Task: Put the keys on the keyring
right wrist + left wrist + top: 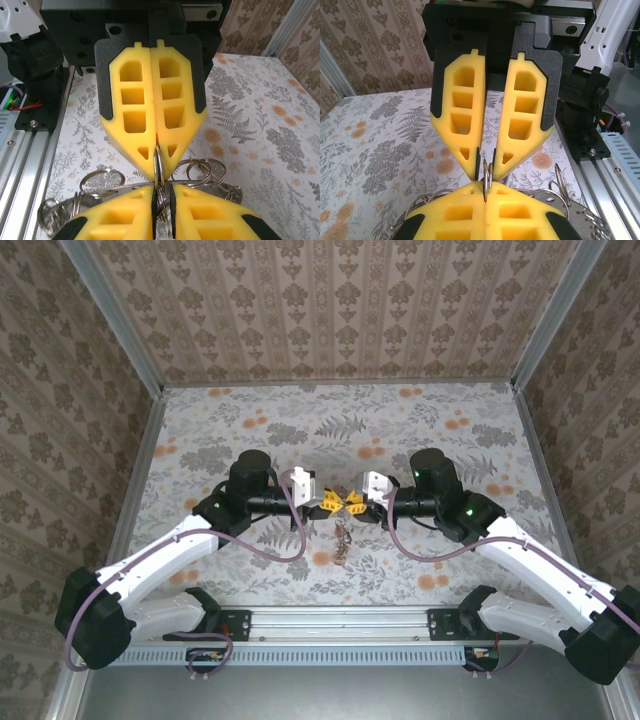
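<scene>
Brown damask wallpaper (330, 300) is seen around a table surface (460, 440) printed with grey ferns and orange blossoms. Above its middle, the two white arms are set tip to tip. The thin grey metal keyring (158, 167) is held edge-on between them. The left gripper (333, 502), with yellow honeycomb fingers, is pressed fully together on one side of the ring. The right gripper (353, 502) is partly open around the opposite side, with a narrow slit left between its pads. The small dark keys (343, 540) are seen just nearer than the fingertips; whether they hang or lie cannot be told. Several silver wire rings (103, 181) are bunched beside the keyring.
</scene>
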Available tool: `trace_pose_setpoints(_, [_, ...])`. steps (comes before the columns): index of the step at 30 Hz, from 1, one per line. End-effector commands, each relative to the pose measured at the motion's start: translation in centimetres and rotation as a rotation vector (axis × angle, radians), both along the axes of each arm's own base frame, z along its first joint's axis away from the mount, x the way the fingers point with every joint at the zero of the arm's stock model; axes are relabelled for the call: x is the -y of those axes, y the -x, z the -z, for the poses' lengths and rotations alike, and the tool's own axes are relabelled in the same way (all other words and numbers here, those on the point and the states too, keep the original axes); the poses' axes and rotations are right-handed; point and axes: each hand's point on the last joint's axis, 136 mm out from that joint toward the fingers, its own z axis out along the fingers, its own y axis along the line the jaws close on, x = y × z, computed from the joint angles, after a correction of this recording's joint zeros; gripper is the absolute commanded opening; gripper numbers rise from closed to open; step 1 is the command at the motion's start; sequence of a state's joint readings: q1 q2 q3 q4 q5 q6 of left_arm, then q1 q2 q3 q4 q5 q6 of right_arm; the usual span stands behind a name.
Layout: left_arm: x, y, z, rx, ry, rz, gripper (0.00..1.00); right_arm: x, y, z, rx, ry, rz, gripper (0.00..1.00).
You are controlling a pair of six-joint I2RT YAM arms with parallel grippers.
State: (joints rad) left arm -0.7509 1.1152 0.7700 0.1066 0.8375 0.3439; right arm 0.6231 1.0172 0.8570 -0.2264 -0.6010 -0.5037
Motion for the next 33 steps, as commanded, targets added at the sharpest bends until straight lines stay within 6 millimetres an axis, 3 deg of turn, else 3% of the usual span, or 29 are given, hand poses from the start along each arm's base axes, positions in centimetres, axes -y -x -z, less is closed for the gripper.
trace_pose_setpoints(1, [0.3, 0.2, -2.9, 0.068, 0.079, 0.036, 0.00, -0.4, 0.2, -0.9, 0.000, -0.039, -0.031, 0.18])
trace_pose_setpoints(4, [0.4, 0.2, -3.0, 0.068, 0.085, 0.036, 0.00, -0.6, 0.0, -0.6, -0.006, -0.033, -0.031, 0.15])
trace_pose_setpoints(8, [0.4, 0.0, -2.8, 0.056, 0.077, 0.016, 0.00, -0.6, -0.4, -0.2, -0.015, -0.018, -0.020, 0.01])
trace_pose_setpoints(13, [-0.3, -0.6, -0.7, 0.034, -0.047, -0.037, 0.35, -0.2, -0.8, -0.4, -0.001, 0.009, 0.013, 0.00])
trace_pose_setpoints(15, [-0.6, -0.7, 0.3, 0.027, -0.113, -0.045, 0.39, 0.0, -0.8, -0.3, -0.002, 0.034, 0.014, 0.00])
trace_pose_setpoints(23, [0.1, -0.5, 2.4, 0.016, -0.297, -0.033, 0.34, -0.1, -1.2, -0.7, 0.008, 0.051, 0.023, 0.00])
trace_pose_setpoints(26, [0.7, -1.2, 2.5, 0.039, -0.311, -0.062, 0.30, -0.3, -1.2, -0.7, 0.008, 0.058, 0.019, 0.00])
trace_pose_setpoints(29, [1.3, -1.2, 2.1, 0.079, -0.317, -0.066, 0.18, -0.3, -1.2, -0.5, 0.008, 0.072, 0.023, 0.00])
trace_pose_setpoints(33, [1.4, -1.4, 1.1, 0.118, -0.297, -0.084, 0.18, 0.1, -1.2, 0.0, 0.007, 0.091, 0.041, 0.00])
